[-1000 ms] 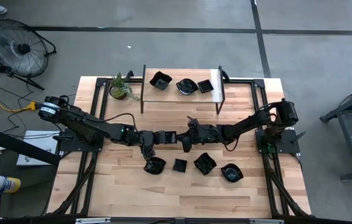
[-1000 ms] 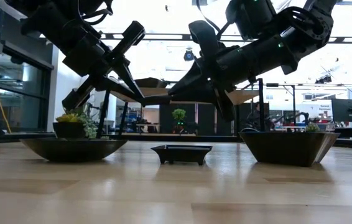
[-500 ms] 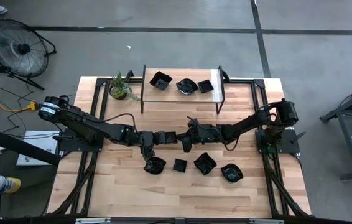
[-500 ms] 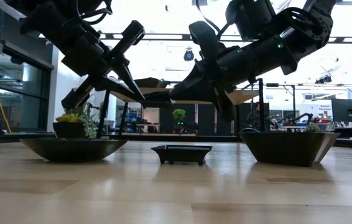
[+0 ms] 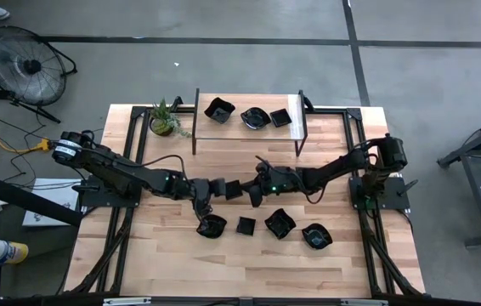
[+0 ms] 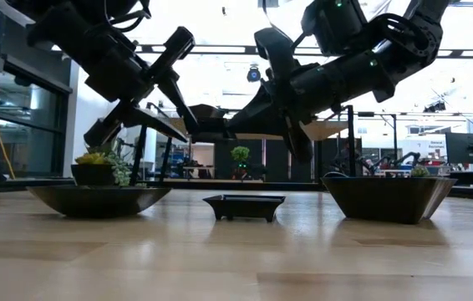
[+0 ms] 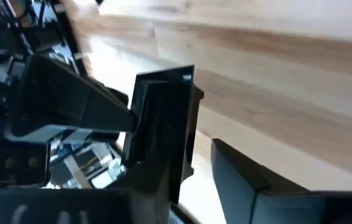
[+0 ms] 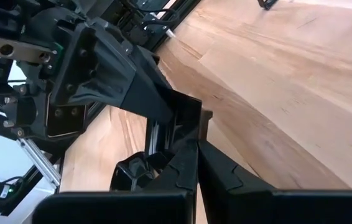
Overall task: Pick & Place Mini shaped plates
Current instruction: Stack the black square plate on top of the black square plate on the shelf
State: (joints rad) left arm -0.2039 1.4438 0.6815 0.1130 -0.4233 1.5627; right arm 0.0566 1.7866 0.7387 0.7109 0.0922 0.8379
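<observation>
Robot lab: concrete floor (image 5: 249, 64), floor fan (image 5: 26, 64), monitors (image 6: 467, 148).

Wooden table (image 5: 172, 255), small potted plant (image 5: 163, 119), floor fan (image 5: 26, 61), raised shelf (image 5: 249, 131)

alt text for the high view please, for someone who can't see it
Overhead view of a wooden table where two dark robot arms meet at the centre, passing a small black plate between the left gripper and the right gripper. Four black plates sit in a row in front of them, three more on a raised shelf beside a potted plant.
</observation>
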